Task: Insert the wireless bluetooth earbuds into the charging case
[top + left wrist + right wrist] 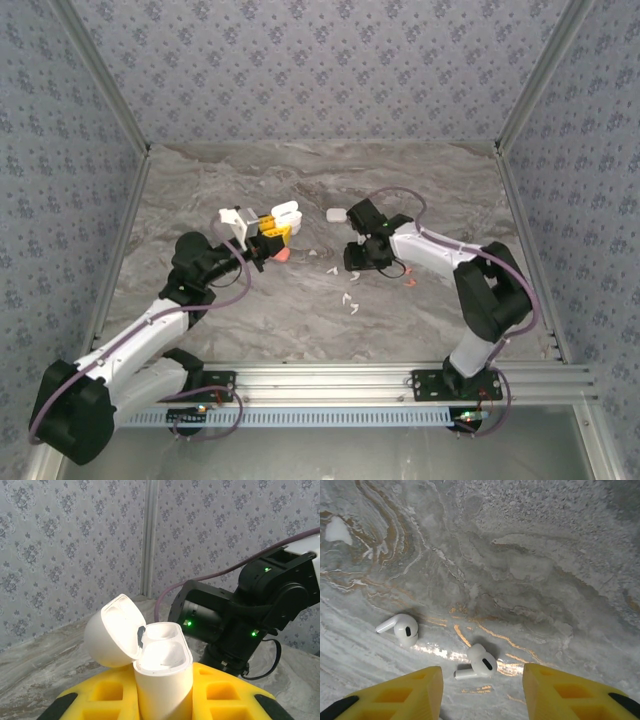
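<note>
Left gripper [268, 236] is clamped on the charging case [162, 662], with the lid [112, 635] flipped open. From the left wrist view both wells look empty, so I'd call it zero buds seated; you're at the start.

Loose white earbuds [351, 303] lie on the marble table [200, 180] between the arms. An orange-red charging case sits just below the case.

Right gripper [481, 674] is down near the table, jaws partly apart. It straddles the target earbud [479, 661] with gaps on both sides and no contact. A neighbour earbud [401, 629] lies near it, to its left.

Still to do: pinch, carry over, seat in a well, repeat.
</note>
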You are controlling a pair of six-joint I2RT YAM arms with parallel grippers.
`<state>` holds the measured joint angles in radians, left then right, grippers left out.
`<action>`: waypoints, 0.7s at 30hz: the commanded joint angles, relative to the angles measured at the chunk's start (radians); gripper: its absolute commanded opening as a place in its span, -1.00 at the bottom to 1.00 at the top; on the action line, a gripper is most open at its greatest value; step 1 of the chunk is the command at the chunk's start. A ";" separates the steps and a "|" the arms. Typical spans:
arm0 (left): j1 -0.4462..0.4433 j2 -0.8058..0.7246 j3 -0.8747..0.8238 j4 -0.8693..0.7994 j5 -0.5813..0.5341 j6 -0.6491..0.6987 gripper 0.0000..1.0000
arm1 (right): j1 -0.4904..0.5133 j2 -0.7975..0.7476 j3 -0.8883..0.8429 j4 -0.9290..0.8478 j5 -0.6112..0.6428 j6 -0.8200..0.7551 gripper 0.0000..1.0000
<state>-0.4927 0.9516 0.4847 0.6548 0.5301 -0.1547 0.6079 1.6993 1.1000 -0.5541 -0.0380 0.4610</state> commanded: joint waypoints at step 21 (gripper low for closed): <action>0.004 -0.023 0.020 -0.023 -0.004 0.006 -1.00 | 0.035 0.118 0.028 -0.009 0.019 0.046 -0.29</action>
<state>-0.4927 0.9497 0.4847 0.6239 0.5297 -0.1547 0.6353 1.7992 1.1091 -0.5526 -0.0368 0.4904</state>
